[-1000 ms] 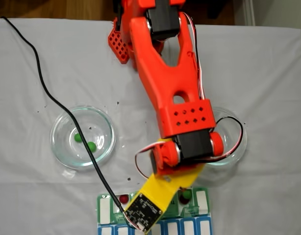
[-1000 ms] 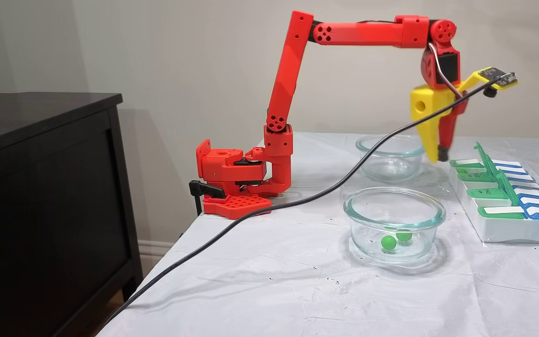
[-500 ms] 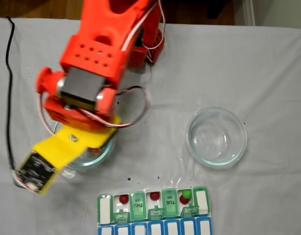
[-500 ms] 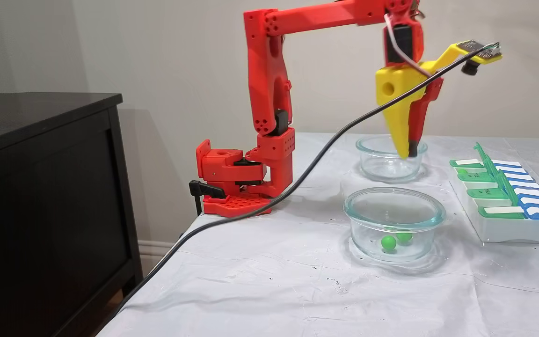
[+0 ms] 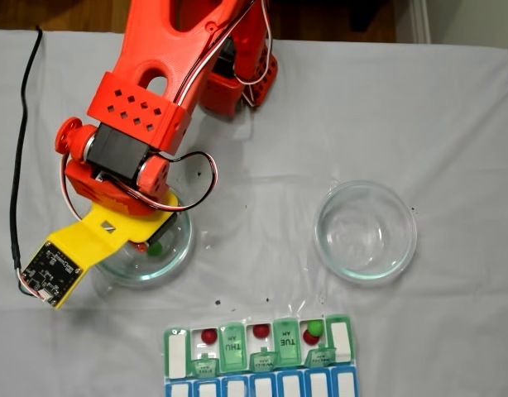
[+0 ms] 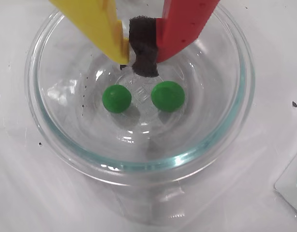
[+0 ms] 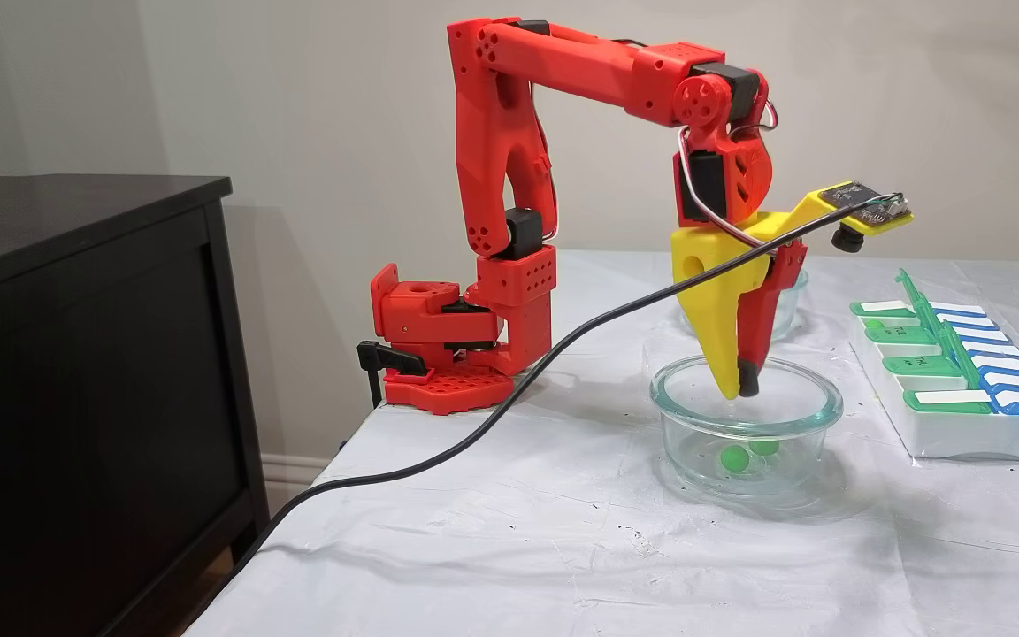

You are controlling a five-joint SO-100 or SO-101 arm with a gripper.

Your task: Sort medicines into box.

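Claw is shut on nothing, tips together with a black pad between them, hanging just inside the rim of the glass dish in the wrist view; the side-on fixed view puts the tips at rim height, clear of the bottom. Two green balls sit side by side on the dish floor, close but not touching, right under the tips. My read: tiny, light, hard and smooth, so they'll roll and squirt on curved glass; open the claw, straddle one ball across its widest part, close gently, expect the glass wall to limit approach. Farther out, the second glass dish looks empty. The pill box sits at the table edge with green lids up: three dark red balls in separate compartments, and one green ball sharing the compartment at the right of the top-down fixed view. So two greens left to move.
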